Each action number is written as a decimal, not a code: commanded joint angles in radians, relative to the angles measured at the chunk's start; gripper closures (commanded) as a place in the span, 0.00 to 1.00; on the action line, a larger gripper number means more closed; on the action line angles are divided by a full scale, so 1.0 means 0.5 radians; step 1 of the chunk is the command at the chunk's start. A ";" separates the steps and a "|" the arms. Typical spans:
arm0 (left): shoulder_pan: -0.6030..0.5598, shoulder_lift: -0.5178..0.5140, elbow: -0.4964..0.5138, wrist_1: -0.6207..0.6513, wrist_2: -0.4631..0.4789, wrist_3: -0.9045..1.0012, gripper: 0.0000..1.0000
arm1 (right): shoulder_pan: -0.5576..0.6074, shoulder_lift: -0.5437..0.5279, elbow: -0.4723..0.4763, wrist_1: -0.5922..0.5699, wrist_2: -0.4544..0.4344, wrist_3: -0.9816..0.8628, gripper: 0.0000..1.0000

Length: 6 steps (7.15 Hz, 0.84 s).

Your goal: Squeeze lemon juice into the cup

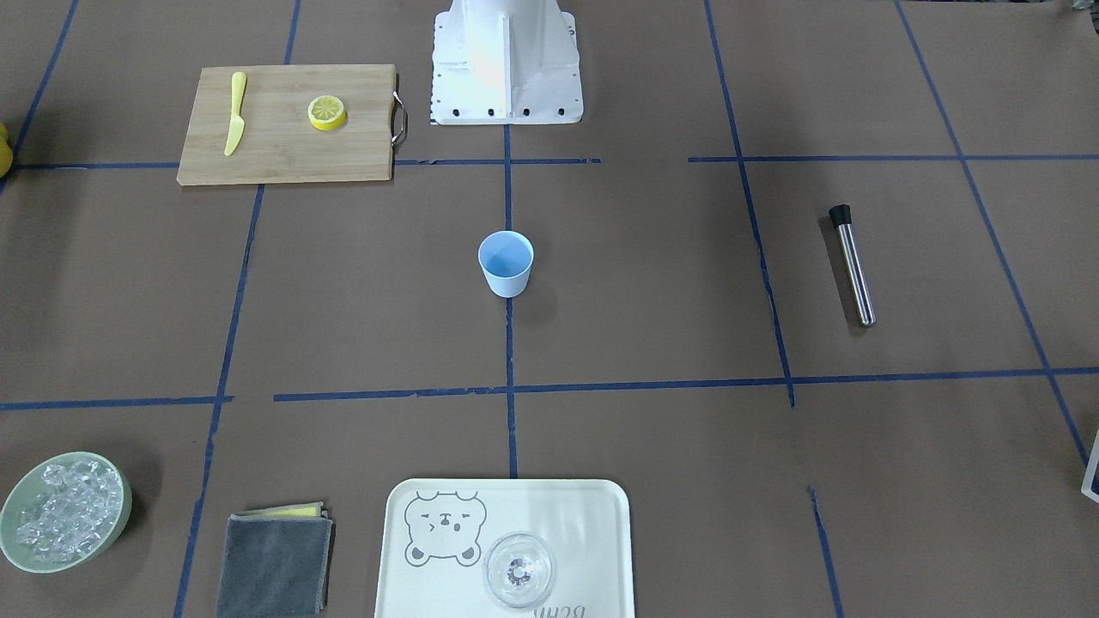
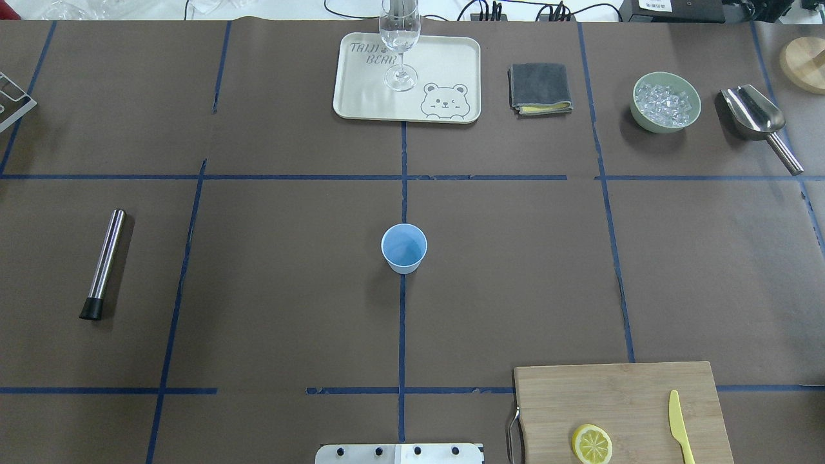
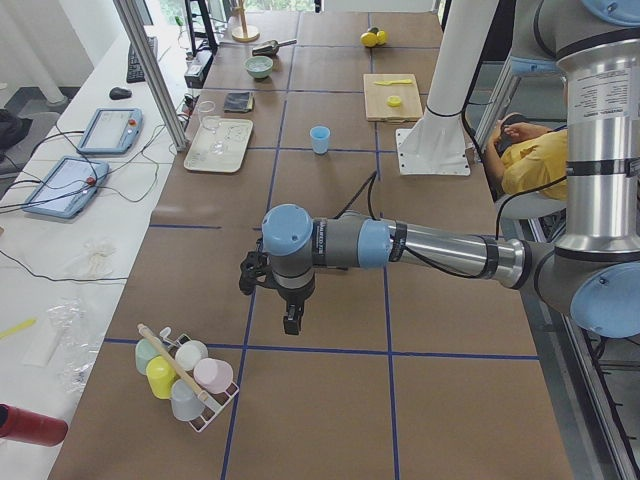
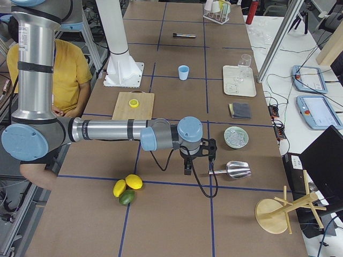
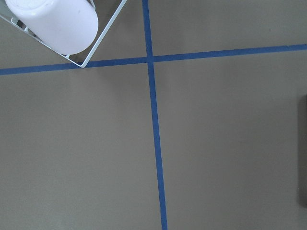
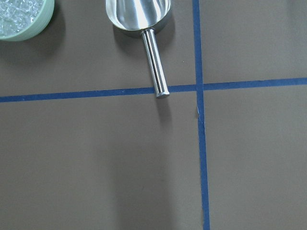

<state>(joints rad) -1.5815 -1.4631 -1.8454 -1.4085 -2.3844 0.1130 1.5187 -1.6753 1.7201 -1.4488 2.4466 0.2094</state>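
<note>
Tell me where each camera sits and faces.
Front-facing: across the table, looking down at the blue cup; robot's base shows.
Overhead: above the robot's base, looking forward and down; base edge only; shares blue cup, lemon with front-facing.
Exterior left: table's left end, looking along it; left arm near.
Exterior right: opposite end; right arm near.
Left wrist: straight down at tape and a white cup; no robot parts.
Right wrist: straight down at scoop and ice bowl; no robot parts.

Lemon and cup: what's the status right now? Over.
Left pincer and right pincer far from both, open or shut unclear. Lemon on cutting board, cup upright, apart. Nothing standing between them.
</note>
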 commanded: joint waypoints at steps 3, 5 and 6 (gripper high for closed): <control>0.006 -0.034 0.003 0.004 -0.002 -0.026 0.00 | -0.064 -0.018 0.115 -0.008 0.055 0.001 0.00; 0.006 -0.041 -0.021 -0.009 -0.026 -0.023 0.00 | -0.312 -0.125 0.390 -0.008 0.061 0.084 0.00; 0.009 -0.053 -0.015 -0.033 -0.026 -0.017 0.00 | -0.504 -0.207 0.601 -0.005 0.065 0.306 0.00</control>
<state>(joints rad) -1.5781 -1.4840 -1.8516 -1.4147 -2.3961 0.1023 1.3718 -1.7315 1.9030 -1.4523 2.4763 0.2641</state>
